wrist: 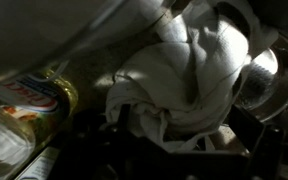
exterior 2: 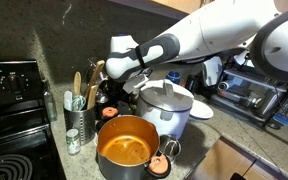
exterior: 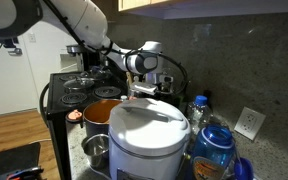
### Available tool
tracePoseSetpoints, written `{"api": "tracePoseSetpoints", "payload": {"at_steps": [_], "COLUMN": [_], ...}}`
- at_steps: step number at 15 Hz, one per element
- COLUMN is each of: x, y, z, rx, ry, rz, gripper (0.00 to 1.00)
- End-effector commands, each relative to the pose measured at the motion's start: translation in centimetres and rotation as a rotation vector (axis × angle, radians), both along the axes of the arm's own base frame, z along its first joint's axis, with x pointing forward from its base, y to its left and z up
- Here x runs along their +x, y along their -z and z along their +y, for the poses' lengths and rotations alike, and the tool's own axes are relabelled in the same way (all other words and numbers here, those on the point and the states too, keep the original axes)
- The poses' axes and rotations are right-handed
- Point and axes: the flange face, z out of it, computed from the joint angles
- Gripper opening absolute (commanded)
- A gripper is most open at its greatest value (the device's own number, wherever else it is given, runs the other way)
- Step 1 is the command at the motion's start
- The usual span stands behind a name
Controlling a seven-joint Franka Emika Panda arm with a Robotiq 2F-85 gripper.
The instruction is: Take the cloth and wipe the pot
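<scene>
The white cloth [wrist: 189, 75] lies bunched up on the counter in the wrist view. My gripper [wrist: 181, 122] is low over it, with a dark finger on each side of the bunch, open around it. In both exterior views the gripper [exterior: 139, 88] [exterior 2: 111, 97] reaches down behind the pot, at the back of the counter by the wall. The wide grey pot [exterior: 102, 112] [exterior 2: 127, 150] stands at the counter's front beside the stove, uncovered, with its orange inside showing. The cloth is hidden in the exterior views.
A big white rice cooker [exterior: 147, 135] [exterior 2: 166, 105] stands next to the pot. A small steel pot [exterior: 96, 150] sits nearby. A yellow oil bottle [wrist: 29, 100] and a utensil holder [exterior 2: 82, 118] crowd the back. Blue bottles [exterior: 214, 145] and the black stove [exterior 2: 14, 110] flank the counter.
</scene>
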Motion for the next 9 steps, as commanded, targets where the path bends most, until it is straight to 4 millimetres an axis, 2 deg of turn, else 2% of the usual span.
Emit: {"api": "tracePoseSetpoints", "payload": {"at_steps": [1,3,4,5,9], "x": [-1.2,-1.8,-2.1,-2.2,-2.7], "y": [1.1,1.7,1.9,2.0,1.4], "z": [0.4,0.6,0.5,0.5,0.2], "rx": [0.030,0.026,0.024,0.018,-0.003], "ry": [-0.017,-0.018,-0.018,-0.015,-0.007], "rz": [-0.002,-0.002,-0.004,-0.006,-0.011], "gripper": [1.00,1.00,0.75,0.72,0.42]}}
